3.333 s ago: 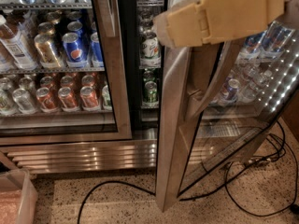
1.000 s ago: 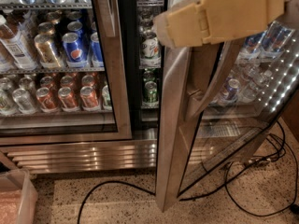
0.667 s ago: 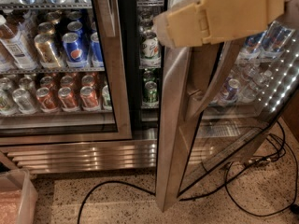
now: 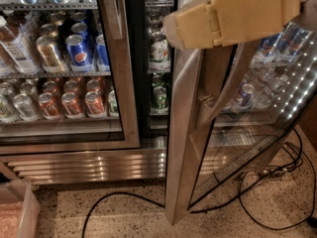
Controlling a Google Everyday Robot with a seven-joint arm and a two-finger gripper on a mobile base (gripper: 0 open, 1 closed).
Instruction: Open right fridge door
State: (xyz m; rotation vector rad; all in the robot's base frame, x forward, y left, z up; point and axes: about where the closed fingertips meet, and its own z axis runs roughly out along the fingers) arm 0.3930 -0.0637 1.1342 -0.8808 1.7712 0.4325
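The right fridge door (image 4: pixel 184 148) stands swung out toward me, its steel frame edge facing the camera and its glass panel angled away to the right. Its long steel handle (image 4: pixel 224 87) runs up the frame. My gripper (image 4: pixel 233 13), a tan block seen close up, is at the top of the view, in front of the upper part of the door and over the top of the handle. Whether it touches the handle is hidden. Green cans (image 4: pixel 159 97) show in the opened gap.
The left glass door (image 4: pixel 119 73) is shut, with a blue Pepsi can (image 4: pixel 78 52) and orange cans (image 4: pixel 69 103) behind it. Black cables (image 4: pixel 114 202) lie on the speckled floor below and to the right (image 4: pixel 277 182). A plastic bin (image 4: pixel 20 209) sits at the bottom left.
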